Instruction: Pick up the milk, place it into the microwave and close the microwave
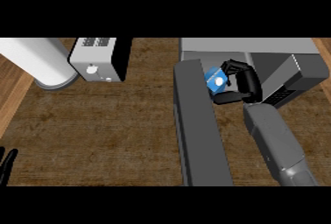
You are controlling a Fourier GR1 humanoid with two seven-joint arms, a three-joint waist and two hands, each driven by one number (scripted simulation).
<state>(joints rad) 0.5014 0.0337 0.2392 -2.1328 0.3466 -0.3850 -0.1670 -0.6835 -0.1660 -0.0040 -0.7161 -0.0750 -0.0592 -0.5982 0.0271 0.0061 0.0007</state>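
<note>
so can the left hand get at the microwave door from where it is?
Probably not as things stand: the left hand rests at the view's lower left edge, far from the open microwave door. Nothing lies between, but the right hand, holding the milk, is nearer.

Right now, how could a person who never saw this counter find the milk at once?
Find the grey microwave at the counter's far right, its long door swung open. At its mouth, the right hand curls round the milk, the only blue thing here.
</note>
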